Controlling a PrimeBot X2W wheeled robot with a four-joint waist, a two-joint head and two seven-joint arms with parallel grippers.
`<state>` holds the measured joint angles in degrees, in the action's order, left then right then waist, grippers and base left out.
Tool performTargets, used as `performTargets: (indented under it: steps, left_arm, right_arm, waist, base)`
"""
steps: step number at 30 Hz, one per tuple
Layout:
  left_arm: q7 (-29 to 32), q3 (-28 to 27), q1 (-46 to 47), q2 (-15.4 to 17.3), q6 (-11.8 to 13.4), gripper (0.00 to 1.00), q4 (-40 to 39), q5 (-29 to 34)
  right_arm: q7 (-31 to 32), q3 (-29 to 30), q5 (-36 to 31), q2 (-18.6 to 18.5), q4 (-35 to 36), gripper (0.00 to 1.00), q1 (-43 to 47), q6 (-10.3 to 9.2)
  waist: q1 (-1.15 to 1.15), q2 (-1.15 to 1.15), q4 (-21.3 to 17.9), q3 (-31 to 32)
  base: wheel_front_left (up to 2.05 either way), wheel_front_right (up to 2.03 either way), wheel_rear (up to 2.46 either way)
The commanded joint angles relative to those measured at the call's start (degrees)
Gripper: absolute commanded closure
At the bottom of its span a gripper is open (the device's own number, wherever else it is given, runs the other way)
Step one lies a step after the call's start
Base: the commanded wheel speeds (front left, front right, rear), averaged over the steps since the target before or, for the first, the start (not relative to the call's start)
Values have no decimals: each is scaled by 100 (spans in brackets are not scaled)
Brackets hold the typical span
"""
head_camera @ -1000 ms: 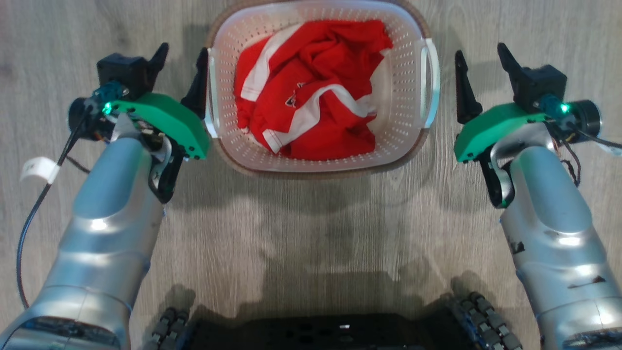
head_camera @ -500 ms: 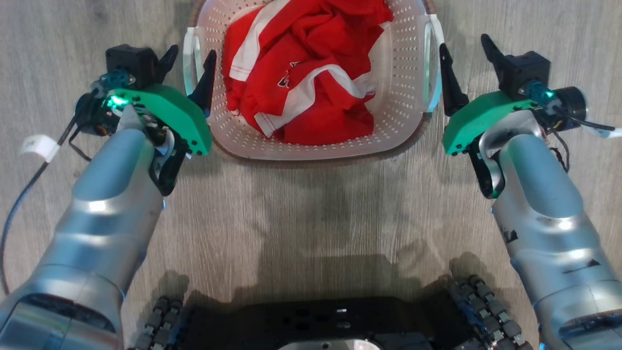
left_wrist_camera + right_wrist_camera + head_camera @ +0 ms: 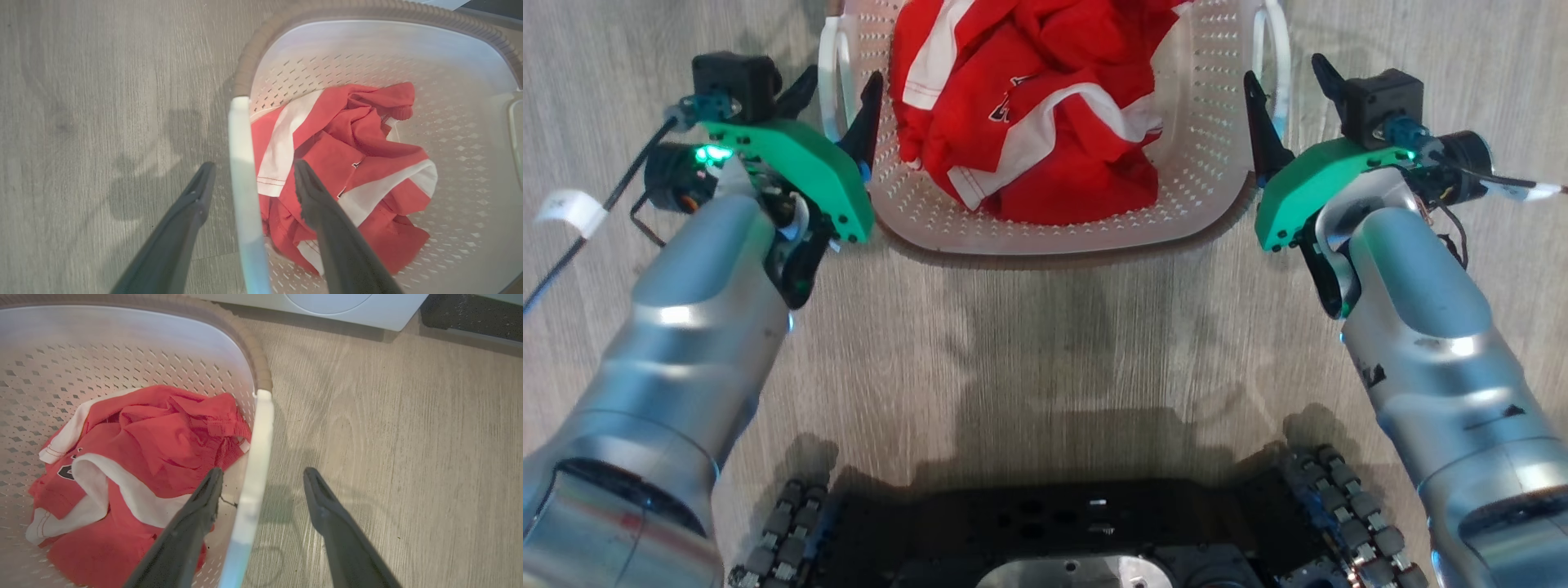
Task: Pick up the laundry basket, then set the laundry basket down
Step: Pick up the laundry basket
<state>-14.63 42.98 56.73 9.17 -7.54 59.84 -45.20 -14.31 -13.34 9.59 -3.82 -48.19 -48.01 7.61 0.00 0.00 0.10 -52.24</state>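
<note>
grey wood-look floor point(image 3: 1045, 351) carries the laundry basket point(image 3: 1201, 171). the step in hand looks like the grasp: the left gripper point(image 3: 840, 82) and right gripper point(image 3: 1282, 72) stand spread apart, holding nothing, astride the left handle point(image 3: 243, 171) and right handle point(image 3: 255, 457). next calls for closing both evenly, then lifting level. the head view cuts off the basket's far end; a red garment point(image 3: 1045, 106) hides its bottom.

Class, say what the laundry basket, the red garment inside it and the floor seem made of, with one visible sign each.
Laundry basket: likely moulded plastic, smooth white, evenly perforated walls.
Red garment: soft fabric; it crumples, stitched white trim.
Floor: wood-look planks, grey grain; real wood or laminate unclear.
</note>
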Motion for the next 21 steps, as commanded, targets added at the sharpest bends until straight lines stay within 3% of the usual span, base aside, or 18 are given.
performTargets:
  steps: [1, 17, 18, 19, 20, 21]
  left_arm:
    - [-34, 61, 73, 282, 6, 0, -1, -167]
    - [-35, 920, 512, 376, 6, 0, 211, -1051]
    - [-35, 959, 524, 376, 6, 0, 235, -1100]
    - [-35, 959, 524, 376, 6, 0, 235, -1100]
    - [-31, 1049, 547, 366, 6, 100, 236, -1196]
    - [-32, 1089, 566, 375, 6, 100, 241, -1231]
  right_arm:
    - [-69, -150, 36, 94, -46, 0, 95, -12]
    - [-69, -295, 179, 94, -429, 0, -285, -12]
    - [-69, -309, 178, 94, -475, 52, -287, -12]
    - [-69, -309, 178, 94, -475, 52, -287, -12]
    - [-69, -391, 293, 94, -590, 100, -283, -12]
    - [-69, -437, 275, 94, -616, 100, -313, -12]
  waist:
    - [0, 0, 29, -66]
    - [0, 0, 100, -243]
    - [0, 0, 101, -246]
    - [0, 0, 101, -246]
    - [0, 0, 111, -253]
    - [0, 0, 105, -259]
  base:
    - [0, 0, 0]
    - [0, 0, 0]
    - [0, 0, 0]
    - [0, 0, 0]
    - [0, 0, 0]
    - [0, 0, 0]
